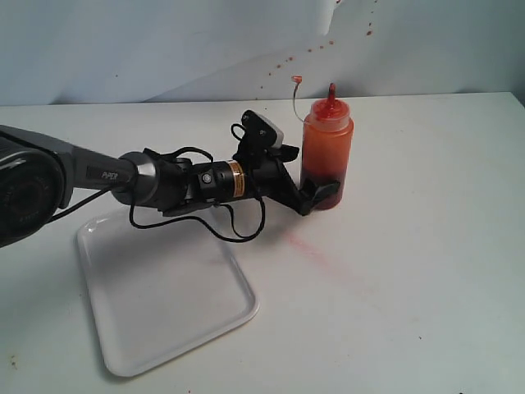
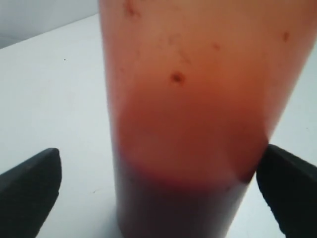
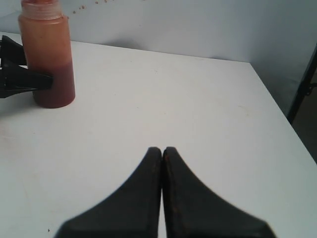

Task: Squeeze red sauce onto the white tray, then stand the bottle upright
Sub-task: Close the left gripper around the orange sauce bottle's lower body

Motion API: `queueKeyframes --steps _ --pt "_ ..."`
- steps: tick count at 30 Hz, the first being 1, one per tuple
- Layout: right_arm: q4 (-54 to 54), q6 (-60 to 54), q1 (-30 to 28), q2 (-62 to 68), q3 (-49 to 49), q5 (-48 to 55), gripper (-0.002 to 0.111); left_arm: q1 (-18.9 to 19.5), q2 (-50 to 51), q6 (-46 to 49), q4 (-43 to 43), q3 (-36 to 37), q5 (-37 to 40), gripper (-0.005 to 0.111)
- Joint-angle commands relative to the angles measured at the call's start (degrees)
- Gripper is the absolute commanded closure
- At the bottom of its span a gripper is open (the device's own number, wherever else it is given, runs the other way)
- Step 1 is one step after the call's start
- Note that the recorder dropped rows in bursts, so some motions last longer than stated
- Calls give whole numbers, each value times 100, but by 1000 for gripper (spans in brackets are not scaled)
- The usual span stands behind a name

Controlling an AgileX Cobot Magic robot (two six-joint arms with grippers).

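bottle (image 1: 328, 148) upright | left claw (image 1: 321, 187) — spread astride it | right claw (image 3: 162, 151) — closed

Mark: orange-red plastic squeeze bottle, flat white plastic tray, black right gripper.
orange-red plastic squeeze bottle (image 1: 326, 152), exterior view, mid body.
flat white plastic tray (image 1: 164, 297), exterior view, bare floor.
black right gripper (image 3: 162, 151), right wrist view, closed fingertips.
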Motion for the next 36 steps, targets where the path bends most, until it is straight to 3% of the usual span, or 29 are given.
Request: queueKeyframes --steps 1,6,13,20,24,36 --pt "13 19 0 -37 17 -4 108 -28 95 -119 114 -49 -10 3" --pt "13 19 0 -37 17 -4 108 -39 354 -119 114 -153 -460 3" --pt "13 19 0 -37 17 -4 108 -211 581 -135 72 -578 -424 3" --pt "13 19 0 -37 17 -4 108 -497 857 -135 -425 -1060 399 3" --pt "13 19 0 -37 17 -4 108 -497 888 -90 -873 -1133 470 3" --pt "13 19 0 -37 17 -4 108 -497 888 -90 -873 -1133 470 3"
